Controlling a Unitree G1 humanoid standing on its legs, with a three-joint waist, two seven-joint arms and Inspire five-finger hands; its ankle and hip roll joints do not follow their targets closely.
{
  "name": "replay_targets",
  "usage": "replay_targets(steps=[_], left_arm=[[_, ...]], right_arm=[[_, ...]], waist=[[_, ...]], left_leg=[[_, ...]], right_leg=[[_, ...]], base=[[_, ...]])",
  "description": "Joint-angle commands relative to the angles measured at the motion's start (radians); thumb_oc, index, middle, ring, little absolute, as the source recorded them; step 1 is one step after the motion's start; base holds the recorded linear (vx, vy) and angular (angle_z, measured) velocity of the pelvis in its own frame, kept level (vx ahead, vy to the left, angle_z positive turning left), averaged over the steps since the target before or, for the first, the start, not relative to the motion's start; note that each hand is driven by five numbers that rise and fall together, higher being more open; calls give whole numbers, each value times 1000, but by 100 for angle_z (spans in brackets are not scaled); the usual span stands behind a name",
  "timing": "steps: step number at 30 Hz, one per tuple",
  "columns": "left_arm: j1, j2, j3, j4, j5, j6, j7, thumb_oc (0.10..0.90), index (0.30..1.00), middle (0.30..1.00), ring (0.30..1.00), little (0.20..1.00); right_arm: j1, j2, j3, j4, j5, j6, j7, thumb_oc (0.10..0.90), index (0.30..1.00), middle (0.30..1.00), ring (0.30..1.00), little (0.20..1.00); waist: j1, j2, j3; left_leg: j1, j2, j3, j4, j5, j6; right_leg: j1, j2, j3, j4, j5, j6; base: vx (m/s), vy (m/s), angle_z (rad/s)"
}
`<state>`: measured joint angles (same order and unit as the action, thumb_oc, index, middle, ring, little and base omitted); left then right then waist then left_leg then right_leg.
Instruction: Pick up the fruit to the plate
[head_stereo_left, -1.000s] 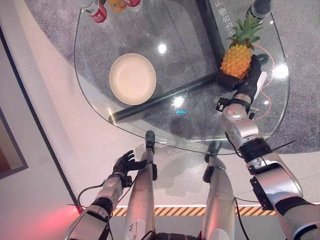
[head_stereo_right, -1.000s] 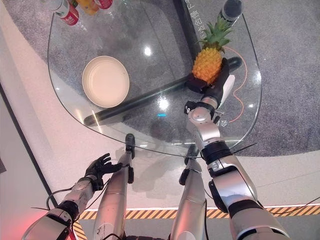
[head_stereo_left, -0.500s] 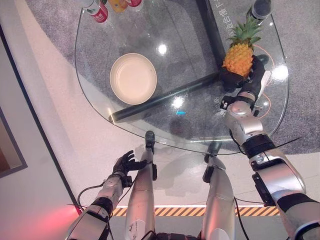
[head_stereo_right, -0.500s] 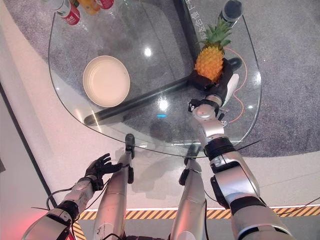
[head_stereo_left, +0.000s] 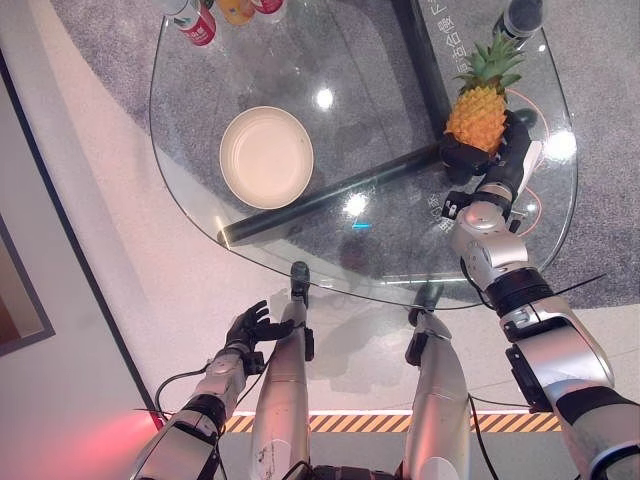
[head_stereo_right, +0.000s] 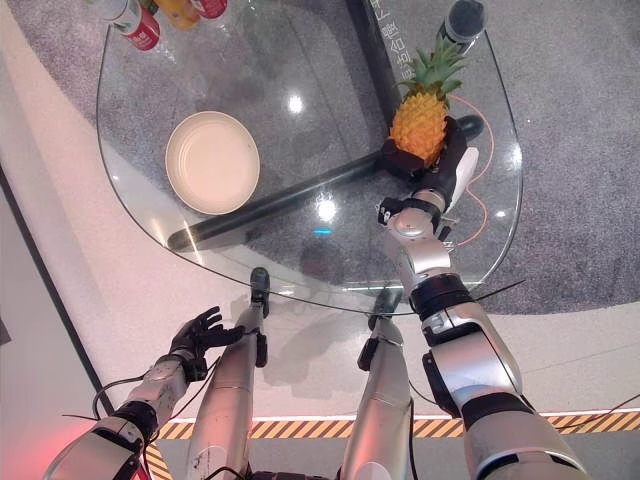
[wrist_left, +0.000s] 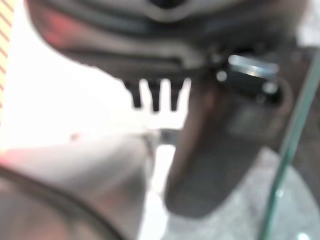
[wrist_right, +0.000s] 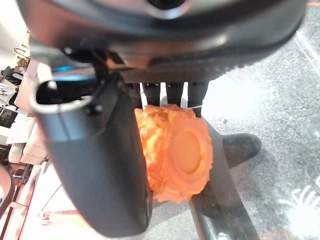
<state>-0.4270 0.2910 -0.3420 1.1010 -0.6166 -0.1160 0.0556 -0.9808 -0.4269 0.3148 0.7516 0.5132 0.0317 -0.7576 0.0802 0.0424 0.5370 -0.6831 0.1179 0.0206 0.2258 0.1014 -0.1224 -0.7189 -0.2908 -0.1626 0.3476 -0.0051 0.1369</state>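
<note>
Right wrist view: my right hand (wrist_right: 95, 165) fingers (wrist_right: 172, 92) clamp the pineapple (wrist_right: 175, 152); I should lift it level towards the plate (head_stereo_left: 266, 157).

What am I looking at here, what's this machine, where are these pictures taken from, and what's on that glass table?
This is a humanoid robot with two silver arms ending in dark hands. The two wide pictures come from cameras in its head, looking down; the two close ones come from cameras on its wrists. In front of it stands a glass table. On it lie an empty cream plate, a pineapple, and some bottles at the far edge. The right hand is curled round the pineapple's base; the right wrist view shows the fruit's orange underside between thumb and fingers. The left hand hangs low beside the table with relaxed fingers, holding nothing. The pineapple is not yet on the plate.
</note>
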Motion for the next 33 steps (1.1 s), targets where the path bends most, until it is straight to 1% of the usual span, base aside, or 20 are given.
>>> replay_targets(steps=[1, 3, 4, 6, 8, 10, 11, 12, 13, 14, 16, 17, 18, 19, 20, 21, 24, 26, 27, 33], left_arm=[[43, 1, -24, 30, 0, -10, 23, 800, 900, 900, 900, 900], [45, -2, -19, 25, -35, -13, 30, 800, 900, 900, 900, 900], [47, -2, -10, 25, -47, -18, 33, 800, 900, 900, 900, 900], [49, 0, 22, 23, -101, -39, 57, 800, 900, 900, 900, 900], [49, 0, 25, 22, -103, -39, 59, 800, 900, 900, 900, 900], [49, 10, 65, 13, -155, -82, 103, 800, 900, 900, 900, 900], [40, 25, 112, -10, -196, -113, 151, 800, 900, 900, 900, 900], [36, 33, 129, -16, -209, -132, 171, 800, 900, 900, 900, 900], [31, 42, 152, -28, -229, -144, 191, 800, 900, 900, 900, 900], [25, 48, 174, -40, -242, -170, 223, 800, 900, 900, 900, 900], [-8, 75, 238, -111, -255, -218, 315, 800, 900, 900, 900, 900], [-23, 84, 259, -145, -256, -236, 342, 800, 900, 900, 900, 900], [-28, 87, 266, -158, -260, -253, 350, 800, 900, 900, 900, 900], [-46, 95, 286, -206, -247, -290, 403, 800, 900, 900, 900, 900], [-46, 95, 286, -206, -247, -290, 403, 800, 900, 900, 900, 900], [-72, 108, 306, -261, -246, -337, 442, 800, 900, 900, 900, 900], [-98, 122, 331, -319, -238, -385, 500, 800, 900, 900, 900, 900], [-105, 125, 342, -342, -244, -419, 520, 800, 900, 900, 900, 900], [-116, 133, 356, -359, -234, -445, 541, 800, 900, 900, 900, 900], [-139, 148, 380, -440, -188, -514, 634, 800, 900, 900, 900, 900]], right_arm=[[14, -17, 16, -4, 7, 3, 69, 100, 300, 300, 300, 200], [15, -17, 19, -27, -33, -2, 80, 100, 300, 300, 300, 200], [17, -17, 22, -43, -51, -14, 96, 100, 300, 300, 300, 200], [28, -19, 34, -101, -133, 5, 87, 100, 300, 300, 300, 200], [30, -20, 35, -107, -133, 7, 86, 100, 300, 300, 300, 200], [42, -30, 42, -156, -174, 10, 97, 100, 300, 300, 300, 200], [63, -33, 43, -203, -201, 8, 108, 100, 300, 300, 300, 200], [73, -34, 46, -219, -209, 7, 106, 100, 300, 300, 300, 200], [87, -32, 48, -241, -219, -1, 110, 100, 300, 300, 300, 200], [100, -29, 48, -259, -230, -20, 124, 100, 300, 300, 300, 200], [141, -12, 56, -335, -276, -43, 135, 100, 300, 300, 300, 200], [154, -6, 58, -362, -296, -52, 138, 100, 300, 300, 300, 200], [159, -4, 59, -371, -306, -61, 140, 100, 300, 300, 300, 200], [179, 1, 60, -421, -337, -57, 138, 100, 300, 300, 300, 200], [179, 1, 60, -421, -337, -57, 138, 100, 300, 300, 300, 200], [200, 7, 58, -464, -371, -75, 146, 100, 300, 300, 300, 200], [223, 19, 58, -513, -424, -99, 158, 100, 300, 300, 300, 200], [226, 27, 61, -532, -451, -111, 168, 100, 300, 300, 300, 200], [225, 30, 65, -552, -468, -114, 182, 100, 300, 300, 300, 200], [230, 25, 82, -600, -551, -130, 233, 100, 300, 300, 300, 200]], waist=[[19, 38, -17], [18, 37, -17], [18, 37, -17], [14, 37, -17], [14, 37, -17], [9, 35, -17], [7, 35, -17], [5, 34, -17], [4, 33, -17], [2, 32, -17], [-1, 26, -17], [-2, 23, -17], [-3, 21, -17], [-5, 16, -17], [-5, 16, -17], [-8, 10, -17], [-12, 0, -17], [-13, -3, -17], [-15, -7, -17], [-16, -9, -17]], left_leg=[[-33, -11, 1, 17, 4, 34], [-33, -12, 0, 15, 5, 34], [-31, -12, 0, 13, 6, 33], [-33, -13, 2, 13, 7, 32], [-33, -13, 2, 13, 8, 32], [-33, -12, 4, 15, 9, 30], [-32, -10, 5, 15, 8, 29], [-32, -10, 5, 16, 8, 29], [-32, -10, 5, 17, 7, 29], [-32, -11, 4, 18, 6, 29], [-33, -11, 2, 17, 6, 27], [-34, -12, 1, 17, 5, 26], [-34, -12, 0, 16, 5, 26], [-36, -12, -1, 16, 5, 26], [-36, -12, -1, 16, 5, 26], [-38, -12, -4, 14, 5, 27], [-39, -11, -5, 15, 4, 26], [-39, -9, -5, 16, 3, 25], [-39, -6, -4, 17, 3, 23], [-40, -3, -4, 19, 2, 21]], right_leg=[[-3, 3, -36, -18, 82, -1], [-4, 4, -36, -20, 82, -1], [-3, 4, -35, -21, 82, 0], [-5, 6, -32, -21, 81, 0], [-5, 6, -31, -21, 81, 0], [-7, 8, -27, -17, 78, -1], [-9, 9, -23, -13, 73, -1], [-10, 9, -22, -11, 71, -1], [-10, 9, -20, -9, 69, -1], [-11, 9, -18, -8, 67, -1], [-14, 10, -15, -5, 64, -1], [-14, 11, -15, -5, 63, -1], [-15, 11, -15, -6, 63, -1], [-16, 12, -14, -5, 62, -1], [-16, 12, -14, -5, 62, -1], [-16, 13, -14, -7, 62, -1], [-13, 18, -15, -10, 61, -2], [-12, 21, -15, -10, 60, -2], [-11, 23, -14, -10, 58, -4], [-6, 26, -10, -10, 52, -7]], base=[[0, 0, 0], [0, 0, 0], [0, 0, 0], [0, 0, 0], [0, 0, 0], [3, 20, 0], [0, 0, 0], [0, 0, 0], [0, 0, 0], [0, 0, 0], [-4, -21, 0], [-12, -47, 1], [-17, -62, 1], [-11, -41, 0], [-17, -74, 0], [-14, -62, 3], [-13, -53, 4], [0, 0, 0], [0, 0, 0], [0, 0, 0]])
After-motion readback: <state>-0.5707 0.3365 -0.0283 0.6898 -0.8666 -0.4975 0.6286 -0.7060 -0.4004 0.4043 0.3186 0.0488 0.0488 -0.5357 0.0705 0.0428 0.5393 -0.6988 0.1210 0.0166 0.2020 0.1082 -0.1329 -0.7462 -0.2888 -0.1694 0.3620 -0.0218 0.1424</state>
